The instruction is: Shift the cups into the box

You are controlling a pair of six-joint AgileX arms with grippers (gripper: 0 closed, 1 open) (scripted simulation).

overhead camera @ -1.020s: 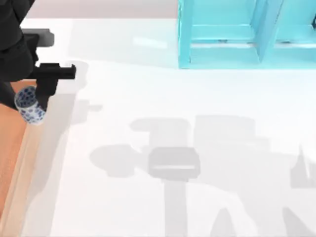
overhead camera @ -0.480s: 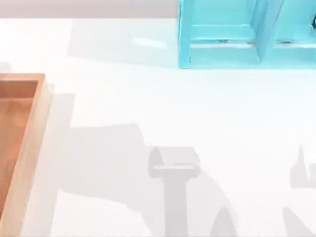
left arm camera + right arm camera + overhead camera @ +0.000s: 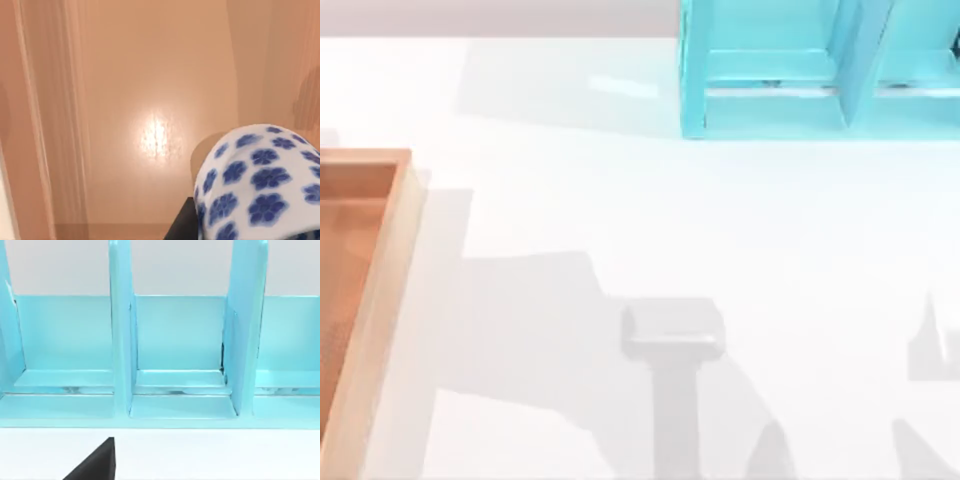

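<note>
The white cup (image 3: 260,185) with blue flowers looms close in the left wrist view, hanging over the orange-brown floor of the box (image 3: 150,90). My left gripper (image 3: 250,227) is shut on it, and one dark finger (image 3: 181,226) shows beside the cup's wall. In the top view the box's light wooden rim (image 3: 382,300) runs along the table's left edge. A dark part of my right gripper (image 3: 95,465) juts in over the white table, facing the shelf.
A turquoise shelf frame (image 3: 800,70) stands at the back right of the table, and its open compartments (image 3: 175,350) face the right wrist camera. Grey arm shadows lie across the white tabletop (image 3: 670,230) in the middle and front.
A second ago my left gripper held the floral cup above the box's right rim in the top view. It has since moved left out of that view, uncovering the box's corner.
</note>
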